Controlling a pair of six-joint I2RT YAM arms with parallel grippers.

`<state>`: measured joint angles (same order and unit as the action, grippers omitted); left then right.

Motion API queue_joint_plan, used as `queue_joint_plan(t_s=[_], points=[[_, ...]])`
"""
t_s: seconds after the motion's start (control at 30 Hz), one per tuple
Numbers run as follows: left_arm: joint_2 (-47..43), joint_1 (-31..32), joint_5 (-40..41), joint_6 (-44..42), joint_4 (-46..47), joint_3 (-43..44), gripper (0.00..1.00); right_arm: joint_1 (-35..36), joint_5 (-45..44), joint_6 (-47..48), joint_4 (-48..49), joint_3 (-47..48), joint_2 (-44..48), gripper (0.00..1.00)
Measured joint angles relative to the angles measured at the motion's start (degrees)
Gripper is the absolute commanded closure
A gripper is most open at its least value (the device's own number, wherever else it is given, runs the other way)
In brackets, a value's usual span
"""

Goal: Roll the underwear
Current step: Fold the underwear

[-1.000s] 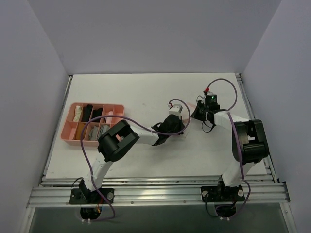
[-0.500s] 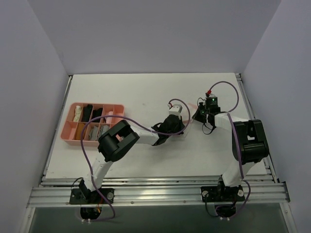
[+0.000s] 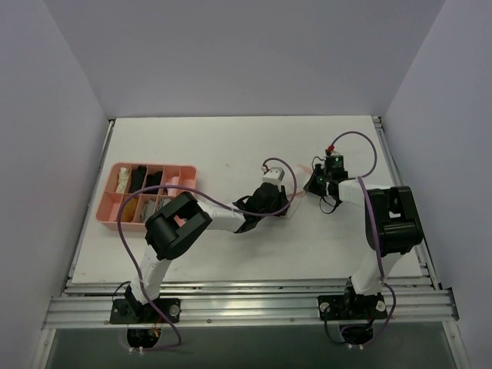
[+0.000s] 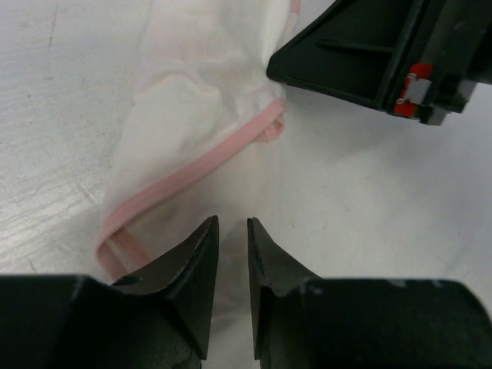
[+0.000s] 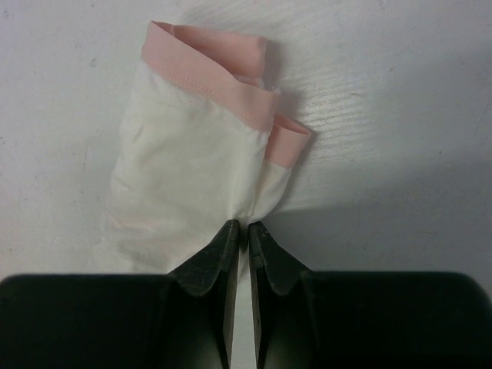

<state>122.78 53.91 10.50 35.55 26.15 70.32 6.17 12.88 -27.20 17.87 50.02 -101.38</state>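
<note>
In the overhead view, the underwear is lying on the table, toward 3 o'clock from its middle and well apart from the pink tray at 9 o'clock. It is being flanked by the left gripper at its 7 o'clock and the right gripper at its 3 o'clock. The cloth is too pale here for its shape to be read.

In the left wrist view, the underwear is being shown folded into a narrow strip running toward 12 o'clock, its pink trim crossing it. The left gripper is standing over the near end with its jaws parted by only a narrow slit. No cloth is clearly seen between them. The right gripper is sitting just beside the strip at 2 o'clock.

In the right wrist view, the underwear is being pinched at a gathered corner by the right gripper, whose jaws are almost touching. The pink band is lying at the far end, at 12 o'clock.

The fold is judged likely to be lost if that thin corner slips free, since little cloth is being gripped. With the left jaws parted, the near end could spring open or be dragged flat rather than rolled. The grippers could also be knocked together, as they are being worked so close.
</note>
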Motion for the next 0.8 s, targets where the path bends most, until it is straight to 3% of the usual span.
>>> queue_joint_plan(t_s=[0.1,0.4,0.63,0.8], points=[[-2.6,0.0,-0.6,-0.3,-1.0,-0.9,0.61,-0.2,0.3,0.0,0.5,0.0,-0.5,0.9],[-4.8,-0.9,-2.9,-2.7,-4.9,5.8,0.6,-0.2,1.6,-0.3,2.0,-0.4,-0.5,0.85],[-1.1,-3.7,-4.8,-3.2,-7.1,14.5,0.6,-0.2,1.7,-1.8,2.1,-1.4,0.5,0.82],[3.4,-4.6,-5.4,-3.2,-8.0,16.0,0.6,-0.2,1.1,-2.8,0.2,-1.5,3.2,0.82]])
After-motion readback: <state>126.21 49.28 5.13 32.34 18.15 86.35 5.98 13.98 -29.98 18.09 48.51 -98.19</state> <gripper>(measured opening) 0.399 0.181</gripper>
